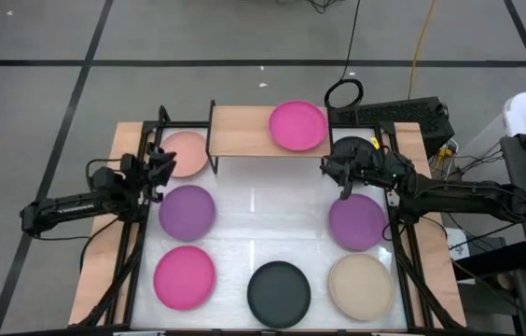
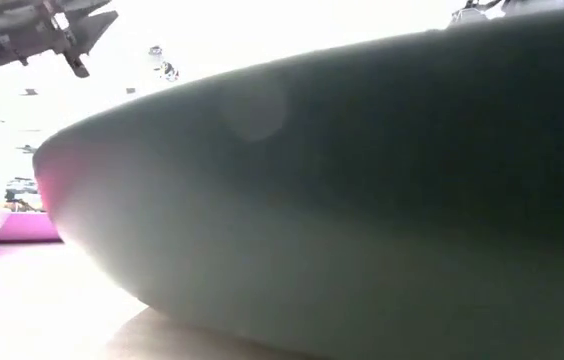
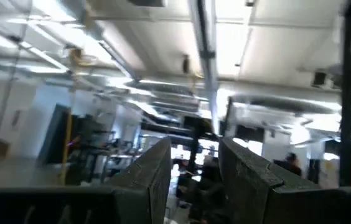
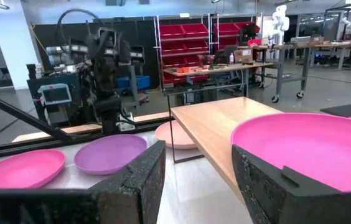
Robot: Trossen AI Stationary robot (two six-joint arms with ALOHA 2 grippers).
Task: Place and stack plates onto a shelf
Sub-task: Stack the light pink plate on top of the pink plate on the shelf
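A: Start at the left. What's there?

B: The left gripper (image 1: 160, 168) hangs over the table's left edge, just beside the light pink plate (image 1: 185, 153), which lies partly under the shelf's left end. In its own wrist view the two fingers (image 3: 154, 180) stand a narrow gap apart with nothing between them, aimed up at a ceiling.

A: And the plates themselves?

B: Round, flat, matte, all alike in size. Below the pink one lies a purple plate (image 1: 186, 211), then a magenta plate (image 1: 185, 276) at the near left corner. The black plate (image 1: 279, 293) sits in the near middle, the beige plate (image 1: 361, 285) at the near right, and a second purple plate (image 1: 356, 222) above it.

A: The shelf?

B: A light-wood board (image 1: 240, 131) on thin black legs, its long axis running across the table, left to right, at the far side. One magenta plate on the shelf (image 1: 297, 125) lies flat on its right half. Being round, the plates point nowhere in particular.

A: The right gripper?

B: The right gripper (image 1: 342, 173) is just off the shelf's right end, above the second purple plate. Its wrist view shows the fingers (image 4: 135, 183) open moderately, empty, with the shelved magenta plate close ahead.

A: Anything one camera gives that another doesn't?

B: The low view is nearly filled by the dark rim of the black plate; only the overhead shows the full layout.
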